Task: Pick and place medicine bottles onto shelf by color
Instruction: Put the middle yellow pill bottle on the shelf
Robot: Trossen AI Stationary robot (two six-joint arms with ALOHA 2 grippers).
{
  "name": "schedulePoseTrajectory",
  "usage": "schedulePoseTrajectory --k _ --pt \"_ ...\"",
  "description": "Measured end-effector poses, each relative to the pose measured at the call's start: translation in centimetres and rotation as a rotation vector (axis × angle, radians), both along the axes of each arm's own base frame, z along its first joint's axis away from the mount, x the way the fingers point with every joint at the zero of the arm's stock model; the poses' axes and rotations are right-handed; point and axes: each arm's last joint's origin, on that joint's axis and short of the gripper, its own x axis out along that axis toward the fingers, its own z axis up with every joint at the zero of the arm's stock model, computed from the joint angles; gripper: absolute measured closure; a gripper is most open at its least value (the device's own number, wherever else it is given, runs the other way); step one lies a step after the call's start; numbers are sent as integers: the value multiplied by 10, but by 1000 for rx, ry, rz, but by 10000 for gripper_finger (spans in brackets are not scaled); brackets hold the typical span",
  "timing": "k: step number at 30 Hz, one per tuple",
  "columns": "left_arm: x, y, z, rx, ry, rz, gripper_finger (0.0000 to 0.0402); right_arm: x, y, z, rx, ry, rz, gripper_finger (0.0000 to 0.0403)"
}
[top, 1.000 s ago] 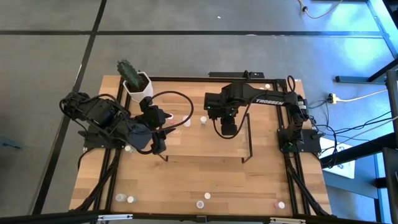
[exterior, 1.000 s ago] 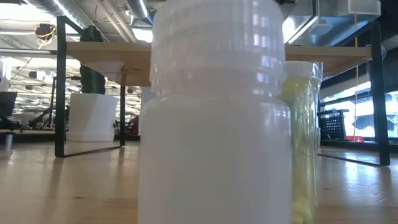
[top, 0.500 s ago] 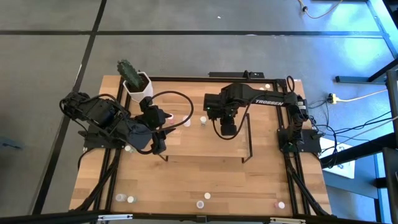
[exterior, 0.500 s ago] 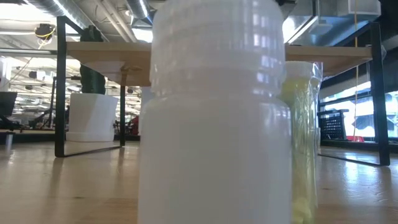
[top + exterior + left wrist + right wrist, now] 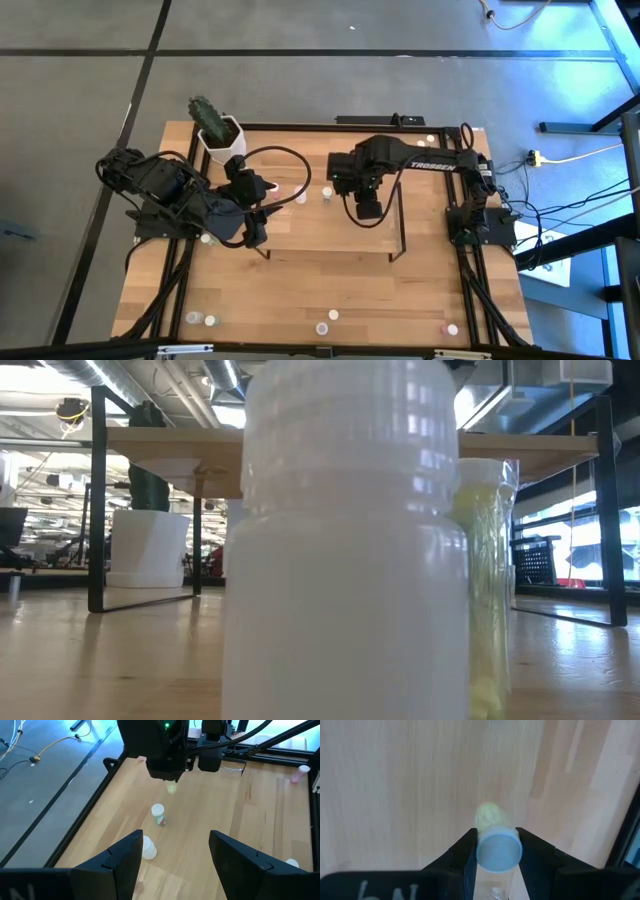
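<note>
My right gripper (image 5: 368, 207) hangs over the shelf (image 5: 320, 240), shut on a yellow medicine bottle (image 5: 492, 827) with a pale cap. The same bottle (image 5: 172, 787) shows below that gripper in the left wrist view. Three pale-capped bottles (image 5: 158, 813) (image 5: 148, 848) stand upright on the wood by the shelf's far edge. My left gripper (image 5: 175, 865) waits open at the shelf's left end, with nothing between its fingers. In the low view a white bottle (image 5: 345, 550) and a yellow one (image 5: 485, 590) stand close to the camera. My right gripper pinches the yellow bottle between its two fingers (image 5: 467, 857), at its cap end (image 5: 499, 851). The fingers come from above, pointing down. The bottle hangs cap up, its yellow body below the fingers, and looks clear of the wood beneath.
A white pot with a cactus (image 5: 218, 135) stands at the far left corner. Several small bottles (image 5: 322, 327) lie scattered along the table's near edge. Two bottles stand at the far right and one (image 5: 205, 238) beside the left arm. Black frames (image 5: 400, 215) close the shelf's ends.
</note>
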Motion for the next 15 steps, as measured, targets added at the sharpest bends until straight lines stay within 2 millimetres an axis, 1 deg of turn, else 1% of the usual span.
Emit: schedulePoseTrajectory --k 7,15 --pt "0 0 0 0 0 0 179 0 2 0 41 -4 1 280" --pt "0 0 0 -1 0 0 179 0 0 0 -21 3 47 280"
